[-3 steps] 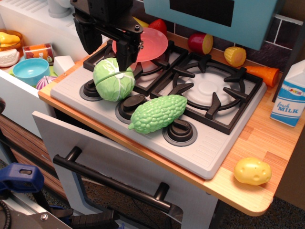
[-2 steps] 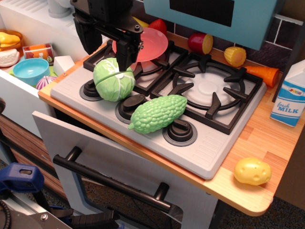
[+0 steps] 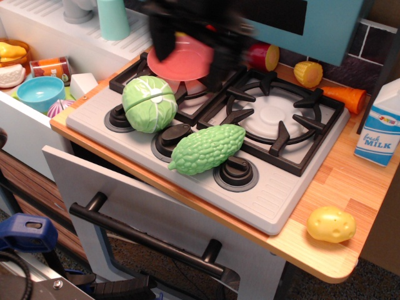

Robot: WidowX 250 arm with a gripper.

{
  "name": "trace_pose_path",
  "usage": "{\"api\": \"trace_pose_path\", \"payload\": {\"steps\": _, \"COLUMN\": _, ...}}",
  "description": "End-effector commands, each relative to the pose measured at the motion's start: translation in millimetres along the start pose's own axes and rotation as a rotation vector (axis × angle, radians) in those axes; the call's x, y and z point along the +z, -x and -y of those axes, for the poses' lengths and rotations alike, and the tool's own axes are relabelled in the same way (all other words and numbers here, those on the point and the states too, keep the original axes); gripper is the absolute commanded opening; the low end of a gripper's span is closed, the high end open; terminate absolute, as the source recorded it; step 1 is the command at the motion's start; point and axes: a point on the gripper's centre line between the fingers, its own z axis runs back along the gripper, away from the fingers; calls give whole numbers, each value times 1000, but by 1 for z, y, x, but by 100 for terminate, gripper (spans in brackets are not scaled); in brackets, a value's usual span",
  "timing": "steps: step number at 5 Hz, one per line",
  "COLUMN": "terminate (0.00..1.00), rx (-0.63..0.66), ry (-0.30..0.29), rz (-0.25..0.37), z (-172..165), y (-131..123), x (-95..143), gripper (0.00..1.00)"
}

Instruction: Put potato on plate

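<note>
**Potato waits at counter's edge as arm blurs over stove**

The pale-yellow potato (image 3: 330, 224) lies alone on the wooden counter (image 3: 350, 181) near its front right corner, well apart from the pink-red plate (image 3: 181, 61), which sits on the back left burner of the toy stove (image 3: 250, 119). The gripper (image 3: 187, 47) shows only as a dark motion-blurred mass above the plate; whether its jaws stand wide or narrow cannot be told. A green cabbage (image 3: 149, 103) and a bumpy green gourd (image 3: 206, 148) rest along the stove's front, with a milk carton (image 3: 380, 123) standing at the right.
</note>
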Motion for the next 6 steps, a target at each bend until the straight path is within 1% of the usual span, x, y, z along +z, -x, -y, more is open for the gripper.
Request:
{"api": "trace_pose_path", "payload": {"steps": 1, "terminate": 0, "rx": -1, "ry": 71, "rz": 90, "z": 60, "y": -11, "x": 0, "gripper": 100}}
{"api": "trace_pose_path", "payload": {"steps": 2, "terminate": 0, "rx": -85, "ry": 105, "rz": 133, "z": 105, "y": -25, "x": -28, "gripper": 100}}
{"api": "trace_pose_path", "payload": {"steps": 3, "terminate": 0, "rx": -84, "ry": 163, "rz": 136, "z": 146, "y": -40, "x": -42, "gripper": 100}}
{"api": "trace_pose_path", "payload": {"steps": 4, "terminate": 0, "rx": -58, "ry": 140, "rz": 137, "z": 168, "y": -45, "x": -54, "gripper": 100}}
{"api": "trace_pose_path", "payload": {"steps": 5, "terminate": 0, "rx": -51, "ry": 158, "rz": 144, "z": 167, "y": -35, "x": -60, "gripper": 100}}
{"api": "trace_pose_path", "payload": {"steps": 6, "terminate": 0, "rx": -52, "ry": 161, "rz": 145, "z": 165, "y": -28, "x": -63, "gripper": 100}}
